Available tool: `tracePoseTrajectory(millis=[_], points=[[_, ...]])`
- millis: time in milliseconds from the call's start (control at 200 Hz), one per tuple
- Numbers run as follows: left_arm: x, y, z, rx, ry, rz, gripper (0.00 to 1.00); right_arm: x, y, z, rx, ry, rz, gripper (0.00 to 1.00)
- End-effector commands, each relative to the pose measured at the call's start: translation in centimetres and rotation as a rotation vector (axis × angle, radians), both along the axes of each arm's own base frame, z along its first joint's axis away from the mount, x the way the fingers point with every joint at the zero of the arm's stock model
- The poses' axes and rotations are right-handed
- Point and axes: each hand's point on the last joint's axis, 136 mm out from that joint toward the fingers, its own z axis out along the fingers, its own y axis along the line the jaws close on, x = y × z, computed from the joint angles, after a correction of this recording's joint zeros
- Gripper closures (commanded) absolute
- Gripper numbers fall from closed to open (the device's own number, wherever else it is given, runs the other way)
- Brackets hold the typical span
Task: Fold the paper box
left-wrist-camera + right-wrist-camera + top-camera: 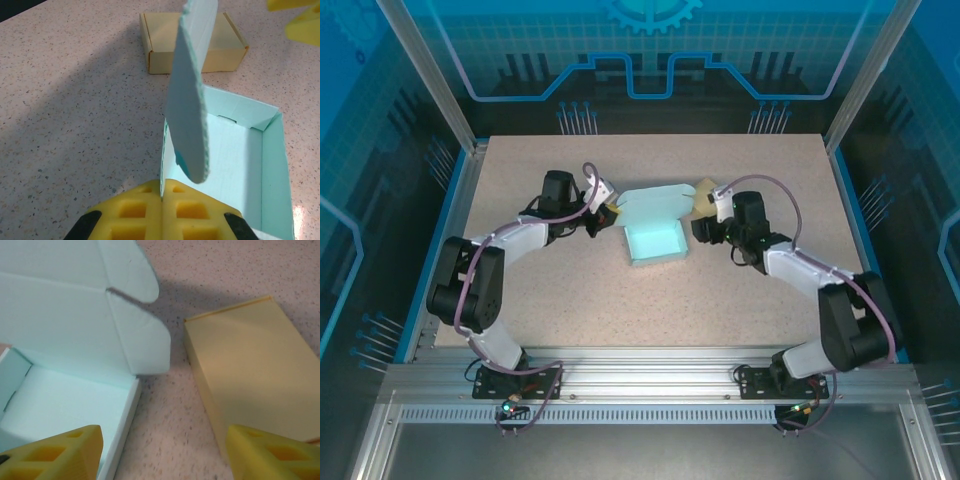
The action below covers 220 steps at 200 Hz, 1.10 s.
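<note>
A pale mint paper box (655,243) sits open near the middle of the speckled beige table (570,300), with its lid (655,203) raised at the far side. From above, the left gripper (608,213) meets the box's left side and the right gripper (705,205) hangs just off its right far corner. How either pair of jaws stands is too small to read there.

The left wrist camera shows it closely. The left gripper's yellow foam pads (135,212) are pressed together, pinching the thin left edge of the raised lid. The lid appears edge-on there, as a tall, slightly tilted slab.

The right wrist camera shows the right gripper (162,452) spread wide, with nothing held. The box's right wall and bare table lie between its pads. This view also gives the lid's inner face and its rounded side flap (142,335). A closed tan cardboard box (250,370) lies just beside the mint one, apart from it.
</note>
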Motion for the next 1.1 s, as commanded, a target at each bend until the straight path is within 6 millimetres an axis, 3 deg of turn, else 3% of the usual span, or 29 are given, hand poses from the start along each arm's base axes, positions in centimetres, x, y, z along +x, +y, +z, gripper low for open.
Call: tracePoseTrajectory(millis=[0,265,735,850,1096], points=[[0.8,-0.4,0.5,-0.025,0.016,-0.028,1.0,2.5,0.9,1.9,0.041,-0.08,0.072,0.33],[1.6,-0.5,0.3,-0.016,0.044,-0.038,1.0,5.5,1.3,2.2,0.087,-0.049,0.111,0.3],[1.9,-0.5,0.2,-0.014,0.056,-0.033,1.0,5.3,2.7,0.9,0.124,0.041,0.16,0.37],[2.0,-0.5,0.2,-0.011,0.054,-0.032,1.0,5.4,3.0,0.5,0.112,0.053,0.158,0.45],[2.1,-0.3,0.3,-0.02,0.08,0.011,1.0,4.9,4.2,0.6,0.086,0.065,0.146,0.71]])
